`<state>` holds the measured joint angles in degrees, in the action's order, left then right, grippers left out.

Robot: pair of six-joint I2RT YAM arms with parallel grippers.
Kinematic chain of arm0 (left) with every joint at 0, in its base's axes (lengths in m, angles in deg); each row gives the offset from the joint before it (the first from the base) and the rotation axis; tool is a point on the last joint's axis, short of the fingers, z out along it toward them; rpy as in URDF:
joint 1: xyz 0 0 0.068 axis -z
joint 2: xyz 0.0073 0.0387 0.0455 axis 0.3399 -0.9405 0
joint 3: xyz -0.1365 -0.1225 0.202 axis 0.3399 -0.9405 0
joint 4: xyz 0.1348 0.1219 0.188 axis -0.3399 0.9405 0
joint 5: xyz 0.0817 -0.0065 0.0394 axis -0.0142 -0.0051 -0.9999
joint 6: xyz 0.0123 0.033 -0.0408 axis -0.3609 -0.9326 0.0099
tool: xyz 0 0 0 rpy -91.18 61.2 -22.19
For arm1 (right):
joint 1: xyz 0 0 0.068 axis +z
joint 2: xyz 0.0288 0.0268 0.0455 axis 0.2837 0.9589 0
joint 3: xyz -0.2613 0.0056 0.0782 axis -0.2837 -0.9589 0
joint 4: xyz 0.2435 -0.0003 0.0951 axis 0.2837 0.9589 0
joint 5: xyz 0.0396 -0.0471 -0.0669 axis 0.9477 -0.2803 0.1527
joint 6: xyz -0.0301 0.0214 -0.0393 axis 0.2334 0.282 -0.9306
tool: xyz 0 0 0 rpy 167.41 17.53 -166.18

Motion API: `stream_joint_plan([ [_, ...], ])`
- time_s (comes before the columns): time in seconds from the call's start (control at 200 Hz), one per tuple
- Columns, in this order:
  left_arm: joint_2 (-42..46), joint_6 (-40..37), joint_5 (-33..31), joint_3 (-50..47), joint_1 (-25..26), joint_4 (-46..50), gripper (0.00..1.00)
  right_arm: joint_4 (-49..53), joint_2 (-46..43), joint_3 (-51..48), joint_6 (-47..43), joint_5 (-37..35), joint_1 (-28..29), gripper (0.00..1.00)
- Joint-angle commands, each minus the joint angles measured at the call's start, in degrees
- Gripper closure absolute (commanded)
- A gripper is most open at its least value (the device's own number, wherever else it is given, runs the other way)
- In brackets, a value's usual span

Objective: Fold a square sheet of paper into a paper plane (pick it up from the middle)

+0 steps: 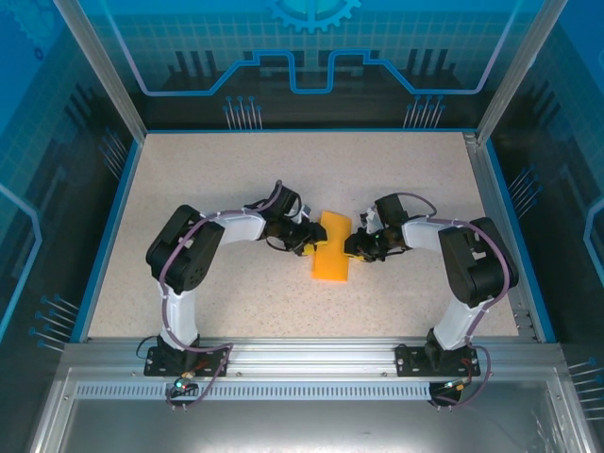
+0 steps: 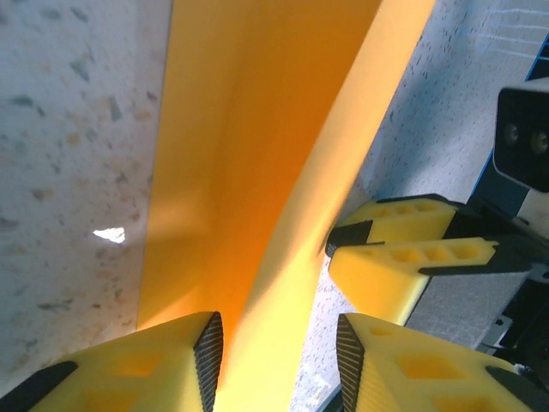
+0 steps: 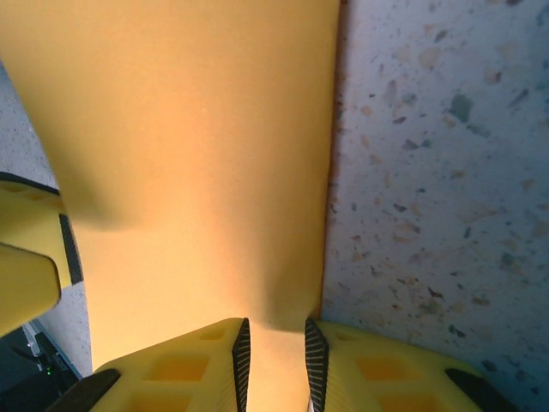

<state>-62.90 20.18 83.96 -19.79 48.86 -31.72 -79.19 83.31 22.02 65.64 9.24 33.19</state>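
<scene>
**Speckled table, both grippers on a folded orange-yellow sheet**

Blue printed panels wall in a pale, speckled table [image 1: 236, 302] with a blue rim. From above, your two arms bend inward from the near edge and meet at the middle of the table. Between them lies the sheet of paper [image 1: 332, 247], orange-yellow and folded into a narrow upright oblong. It sits flat on the surface, tilted slightly.

Your left gripper [image 1: 310, 242] comes at the sheet's left long edge. In its wrist view its yellow fingers [image 2: 154, 369] stand apart. A raised fold of the paper runs up between them, and a sliver of bare table shows beside the right-hand pad, so they are not closed on the sheet.

Your right gripper [image 1: 355, 245] meets the opposite long edge. In its own wrist view the fingers [image 3: 377, 369] are drawn close together, and the paper's edge lies in the gap between the black pads, but it is not pinched there. The left wrist view shows that same gripper [image 2: 339, 245] with its tips nearly together at the paper's edge.
</scene>
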Motion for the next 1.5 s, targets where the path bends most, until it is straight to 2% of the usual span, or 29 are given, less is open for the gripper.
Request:
stream_joint_plan([
  [0.0, -1.35, 0.66, 2.89, 2.08, -0.76, -1.19, 0.58, 1.69, 3.31, -0.80, -0.15, -2.10, 0.29, 0.72],
  [0.255, -2.16, 0.47, 4.23, 2.57, -0.84, -0.78, 0.68, 1.12, 2.07, -0.43, 0.15, -1.42, 0.32, 0.71],
  [0.49, -2.08, 0.20, 4.04, 2.53, -0.85, -1.13, 0.85, 1.75, -2.28, 0.04, -0.72, -1.13, 0.18, 0.68],
  [0.66, -1.93, 0.07, 5.14, 3.38, -0.84, -1.53, 0.90, 3.64, -9.48, -0.96, -2.79, -3.48, 0.26, 0.58],
  [0.755, -1.53, 0.14, 5.10, 3.87, -0.86, -0.78, 0.90, 5.44, -14.96, -2.47, -5.30, -8.06, 1.71, 0.54],
  [0.84, -1.53, -0.27, 4.97, 4.67, -0.87, 0.77, 0.91, 7.60, -19.67, -2.78, -7.87, -14.77, 5.91, 0.52],
  [0.965, -1.63, -0.79, 4.75, 5.16, -0.80, 2.54, 0.91, 8.54, -24.89, -3.60, -10.04, -26.27, 15.49, 0.46],
  [1.115, -1.36, -0.56, 4.72, 4.90, -0.82, 2.66, 0.91, 8.00, -24.93, -2.53, -11.23, -37.90, 27.40, 0.43],
  [1.185, -1.18, -0.58, 4.74, 4.89, -0.80, 2.61, 0.91, 8.41, -22.87, -1.37, -11.20, -42.10, 31.24, 0.42],
  [1.36, -1.18, -0.69, 4.74, 5.01, -0.87, 3.06, 0.91, 11.28, -16.51, 2.41, -9.15, -52.01, 37.14, 0.40],
  [1.496, -1.09, -0.73, 4.74, 5.07, -0.82, 3.13, 0.91, 12.27, -13.00, 5.32, -8.51, -54.90, 38.77, 0.42],
])
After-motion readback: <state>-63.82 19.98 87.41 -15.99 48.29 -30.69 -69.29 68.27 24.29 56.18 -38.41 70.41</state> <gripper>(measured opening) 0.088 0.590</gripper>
